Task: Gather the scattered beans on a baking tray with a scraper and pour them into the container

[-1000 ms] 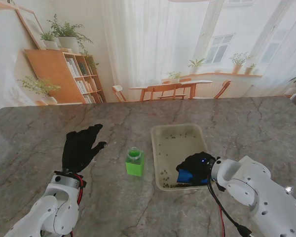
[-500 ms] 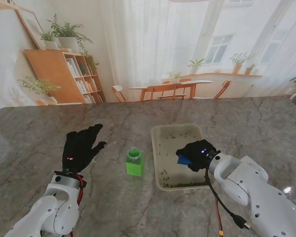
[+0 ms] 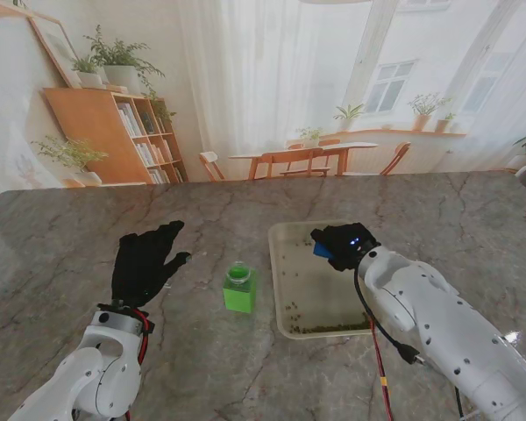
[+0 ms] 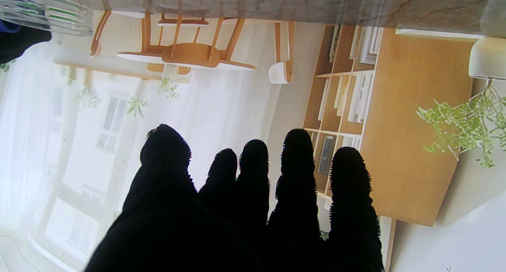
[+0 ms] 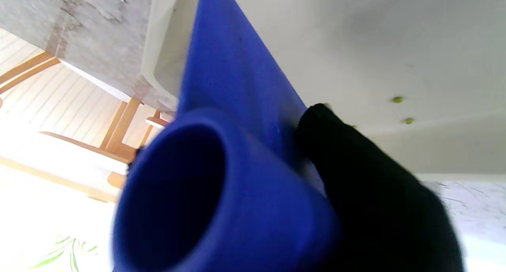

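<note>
A pale baking tray (image 3: pixel 280 289) lies right of centre, with a row of beans (image 3: pixel 326 328) gathered along its near edge and a few more (image 3: pixel 291 307) by its left wall. My right hand (image 3: pixel 340 246) is shut on a blue scraper (image 3: pixel 322 251) over the tray's far part. In the right wrist view the scraper (image 5: pixel 225 145) fills the frame, its blade above the tray floor (image 5: pixel 395 46), where two loose beans (image 5: pixel 397 99) lie. A green container (image 3: pixel 238 288) with a clear top stands left of the tray. My left hand (image 3: pixel 144 262) is held open above the table; its spread fingers (image 4: pixel 253 193) hold nothing.
The grey marble table (image 3: pixel 88 228) extends around the tray on all sides. The right forearm (image 3: pixel 438 324) crosses the tray's right edge. Behind the table are a bookshelf, plants and a dining set.
My right hand has carried the scraper from the tray's near edge to its far part, leaving a row of beans at the near edge. The left hand has not moved.
</note>
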Motion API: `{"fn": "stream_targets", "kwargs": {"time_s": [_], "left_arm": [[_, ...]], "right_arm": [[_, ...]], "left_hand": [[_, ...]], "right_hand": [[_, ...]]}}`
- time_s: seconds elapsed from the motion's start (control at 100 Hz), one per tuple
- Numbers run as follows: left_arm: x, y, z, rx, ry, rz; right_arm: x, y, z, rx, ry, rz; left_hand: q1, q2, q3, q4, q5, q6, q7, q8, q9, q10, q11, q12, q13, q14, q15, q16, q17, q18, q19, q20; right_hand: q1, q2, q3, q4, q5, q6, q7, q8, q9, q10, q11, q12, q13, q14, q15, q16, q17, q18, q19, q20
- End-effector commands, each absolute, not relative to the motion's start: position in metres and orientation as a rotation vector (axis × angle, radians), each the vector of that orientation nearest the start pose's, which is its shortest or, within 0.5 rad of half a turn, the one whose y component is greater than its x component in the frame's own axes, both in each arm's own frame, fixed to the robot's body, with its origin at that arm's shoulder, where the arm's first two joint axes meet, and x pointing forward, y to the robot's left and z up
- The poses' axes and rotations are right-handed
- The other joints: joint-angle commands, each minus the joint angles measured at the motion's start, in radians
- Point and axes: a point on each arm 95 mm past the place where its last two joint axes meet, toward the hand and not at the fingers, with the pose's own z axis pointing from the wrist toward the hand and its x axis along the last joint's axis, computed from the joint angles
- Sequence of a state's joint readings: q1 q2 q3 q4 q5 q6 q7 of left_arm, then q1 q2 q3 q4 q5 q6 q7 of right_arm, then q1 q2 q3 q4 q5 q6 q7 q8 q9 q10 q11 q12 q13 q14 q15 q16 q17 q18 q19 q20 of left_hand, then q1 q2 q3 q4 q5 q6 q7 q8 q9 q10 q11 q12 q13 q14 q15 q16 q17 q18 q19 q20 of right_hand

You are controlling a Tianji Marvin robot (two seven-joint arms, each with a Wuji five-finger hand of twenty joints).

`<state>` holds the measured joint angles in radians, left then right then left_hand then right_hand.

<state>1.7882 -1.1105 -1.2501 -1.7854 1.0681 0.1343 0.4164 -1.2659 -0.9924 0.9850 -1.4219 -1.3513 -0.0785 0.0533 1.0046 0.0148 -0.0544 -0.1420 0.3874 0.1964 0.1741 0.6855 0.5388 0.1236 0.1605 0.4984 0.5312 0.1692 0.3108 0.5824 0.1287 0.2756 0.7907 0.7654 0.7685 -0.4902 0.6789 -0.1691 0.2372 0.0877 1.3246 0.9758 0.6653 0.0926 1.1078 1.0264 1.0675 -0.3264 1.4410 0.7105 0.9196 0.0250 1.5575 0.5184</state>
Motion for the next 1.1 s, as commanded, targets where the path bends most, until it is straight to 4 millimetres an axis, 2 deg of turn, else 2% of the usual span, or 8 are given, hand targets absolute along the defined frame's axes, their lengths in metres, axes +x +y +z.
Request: {"fn": "stream_targets", "kwargs": {"time_s": [0.0,0.11,0.24,0.35,0.48,0.81,1.09], "left_arm": [[0.337,-0.009,-0.297,-1.031,1.112,-1.589],[0.337,-0.009,-0.297,-1.028,1.113,-1.59],[0.337,-0.009,-0.297,-1.028,1.113,-1.59],[0.337,-0.009,-0.297,-1.028,1.113,-1.59],[0.337,-0.009,-0.297,-1.026,1.116,-1.588],[0.336,-0.011,-0.297,-1.013,1.127,-1.583],[0.334,-0.011,-0.297,-1.009,1.126,-1.582]], "right_arm": [[0.472,-0.003,-0.309,0.697,1.837,1.08],[0.484,-0.002,-0.311,0.724,1.853,1.069],[0.495,0.0,-0.313,0.729,1.872,1.064],[0.504,0.003,-0.315,0.73,1.891,1.059],[0.513,0.008,-0.316,0.717,1.907,1.065],[0.532,0.023,-0.318,0.689,1.923,1.107],[0.541,0.039,-0.322,0.685,1.939,1.155]], "left_hand": [[-0.009,0.065,0.007,0.096,0.018,0.007,0.005,0.001,0.002,0.0,-0.014,-0.005,0.012,0.007,0.002,0.008,-0.01,0.024,-0.025,0.026],[-0.011,0.066,0.007,0.096,0.018,0.007,0.005,0.001,0.004,0.002,-0.013,-0.005,0.012,0.007,0.002,0.008,-0.01,0.025,-0.026,0.026],[-0.011,0.067,0.007,0.096,0.019,0.007,0.006,0.001,0.004,0.001,-0.013,-0.005,0.012,0.007,0.002,0.008,-0.01,0.026,-0.025,0.027],[-0.011,0.067,0.007,0.096,0.019,0.007,0.006,0.001,0.005,0.0,-0.013,-0.005,0.014,0.006,0.003,0.008,-0.01,0.025,-0.025,0.027],[-0.011,0.068,0.007,0.096,0.019,0.007,0.006,0.001,0.005,0.001,-0.013,-0.005,0.013,0.006,0.003,0.008,-0.01,0.026,-0.025,0.027],[-0.011,0.067,0.007,0.096,0.02,0.008,0.006,0.001,0.005,0.001,-0.013,-0.004,0.015,0.006,0.003,0.009,-0.01,0.025,-0.026,0.027],[-0.012,0.068,0.007,0.096,0.019,0.006,0.006,0.001,0.006,0.0,-0.013,-0.004,0.014,0.006,0.003,0.009,-0.009,0.026,-0.025,0.027]], "right_hand": [[0.144,0.139,-0.033,0.025,-0.049,0.058,0.013,0.03,-0.047,0.042,0.025,0.021,0.006,-0.093,0.034,-0.014,-0.023,0.037,0.028,0.016],[0.185,0.194,-0.106,0.036,-0.092,0.093,0.006,0.051,-0.086,0.054,0.027,0.019,-0.027,-0.066,0.014,-0.017,-0.061,0.058,0.01,0.026],[0.219,0.244,-0.16,0.044,-0.152,0.141,-0.006,0.059,-0.142,0.088,0.011,0.007,-0.089,-0.01,-0.027,-0.033,-0.125,0.096,-0.037,0.028],[0.23,0.263,-0.185,0.05,-0.184,0.165,-0.021,0.061,-0.183,0.115,-0.01,-0.002,-0.138,0.037,-0.059,-0.042,-0.182,0.127,-0.068,0.034],[0.23,0.267,-0.197,0.051,-0.193,0.17,-0.026,0.062,-0.201,0.128,-0.028,-0.011,-0.162,0.062,-0.085,-0.049,-0.211,0.139,-0.084,0.036],[0.224,0.266,-0.209,0.054,-0.198,0.165,-0.031,0.067,-0.205,0.123,-0.029,-0.012,-0.17,0.064,-0.094,-0.05,-0.218,0.138,-0.091,0.042],[0.222,0.255,-0.21,0.054,-0.165,0.126,-0.027,0.062,-0.175,0.096,-0.022,-0.013,-0.154,0.051,-0.093,-0.049,-0.201,0.125,-0.09,0.045]]}}
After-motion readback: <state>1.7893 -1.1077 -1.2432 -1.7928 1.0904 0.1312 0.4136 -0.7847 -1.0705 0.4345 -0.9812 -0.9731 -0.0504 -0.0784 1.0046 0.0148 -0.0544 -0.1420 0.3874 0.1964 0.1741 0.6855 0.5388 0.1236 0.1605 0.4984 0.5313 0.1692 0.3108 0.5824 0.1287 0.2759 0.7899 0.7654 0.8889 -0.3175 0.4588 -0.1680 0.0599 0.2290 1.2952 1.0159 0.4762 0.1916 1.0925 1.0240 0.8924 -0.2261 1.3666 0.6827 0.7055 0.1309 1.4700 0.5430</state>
